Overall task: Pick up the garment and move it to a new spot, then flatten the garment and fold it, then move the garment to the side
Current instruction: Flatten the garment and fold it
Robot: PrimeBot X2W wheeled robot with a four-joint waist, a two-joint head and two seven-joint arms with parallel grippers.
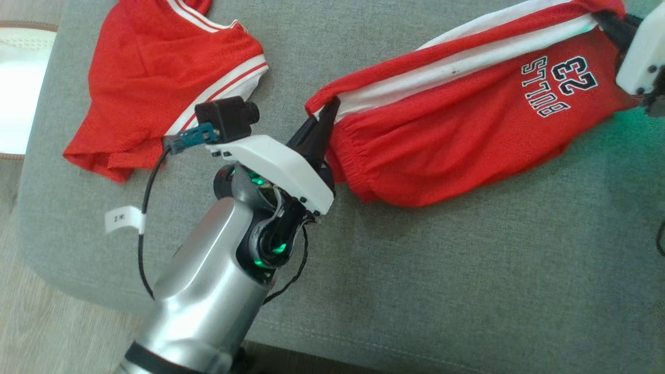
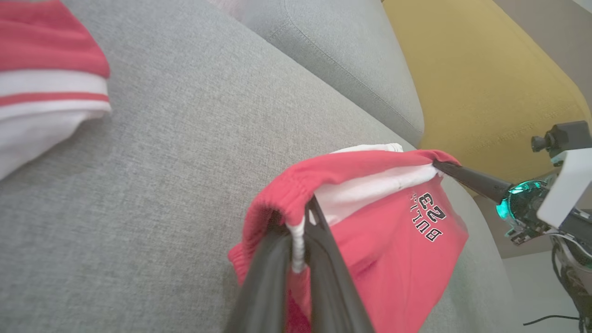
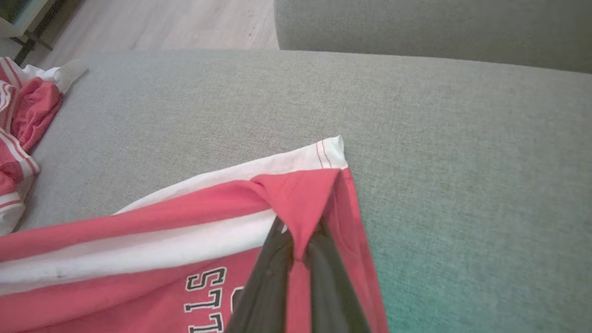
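Observation:
Red shorts (image 1: 457, 119) with white side stripes and a "BULLS 23" print hang stretched between my two grippers over the grey sofa seat (image 1: 467, 280). My left gripper (image 1: 328, 110) is shut on the elastic waistband end; in the left wrist view the shorts (image 2: 384, 240) are pinched between its fingers (image 2: 298, 226). My right gripper (image 1: 605, 21) is shut on the hem corner at the top right; in the right wrist view the red cloth (image 3: 138, 259) folds over its fingers (image 3: 296, 245). The right gripper (image 2: 441, 165) also appears in the left wrist view.
A second red garment (image 1: 156, 78) with white trim lies crumpled at the seat's left end. The sofa's front edge (image 1: 62, 280) drops to a wooden floor (image 1: 47, 332). A yellow cushion (image 2: 485, 78) and the grey backrest (image 3: 430, 23) stand behind the seat.

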